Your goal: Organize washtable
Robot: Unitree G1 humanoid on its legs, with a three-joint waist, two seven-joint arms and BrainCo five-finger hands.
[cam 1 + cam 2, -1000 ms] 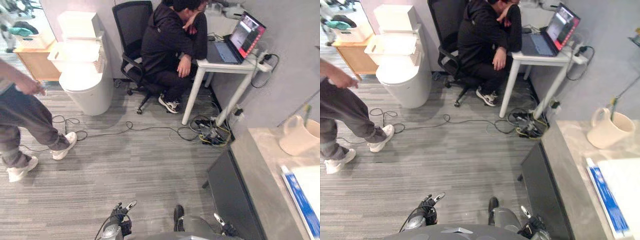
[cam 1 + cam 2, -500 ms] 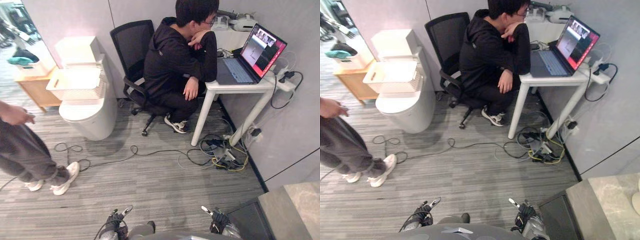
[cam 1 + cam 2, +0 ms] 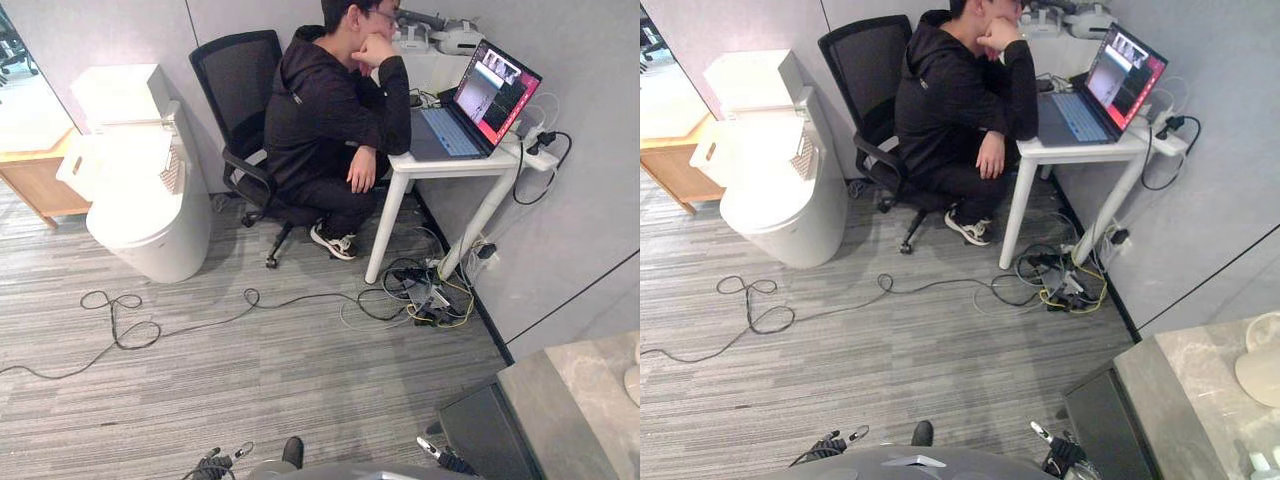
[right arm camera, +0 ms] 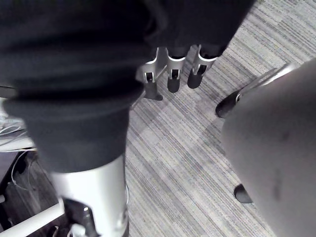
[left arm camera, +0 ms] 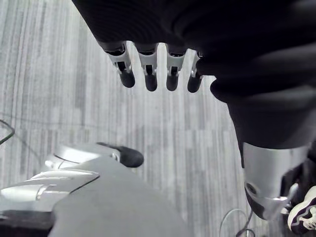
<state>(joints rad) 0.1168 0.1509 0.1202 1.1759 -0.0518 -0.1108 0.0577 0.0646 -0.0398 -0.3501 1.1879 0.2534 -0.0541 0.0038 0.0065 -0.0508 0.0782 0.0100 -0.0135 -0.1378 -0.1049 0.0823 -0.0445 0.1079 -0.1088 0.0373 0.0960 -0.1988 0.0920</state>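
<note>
The marble counter [image 3: 1205,385] at lower right carries a cream cup [image 3: 1262,368] at the right edge. Cables [image 3: 1065,290] lie on the grey floor [image 3: 890,360].

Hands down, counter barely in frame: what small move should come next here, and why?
Probably turn right to face the washtable. It sits at the lower right edge of the head views, with a white object on it cut off by the frame. The left hand and right hand hang open over the floor, holding nothing, so no reach makes sense yet.
</note>
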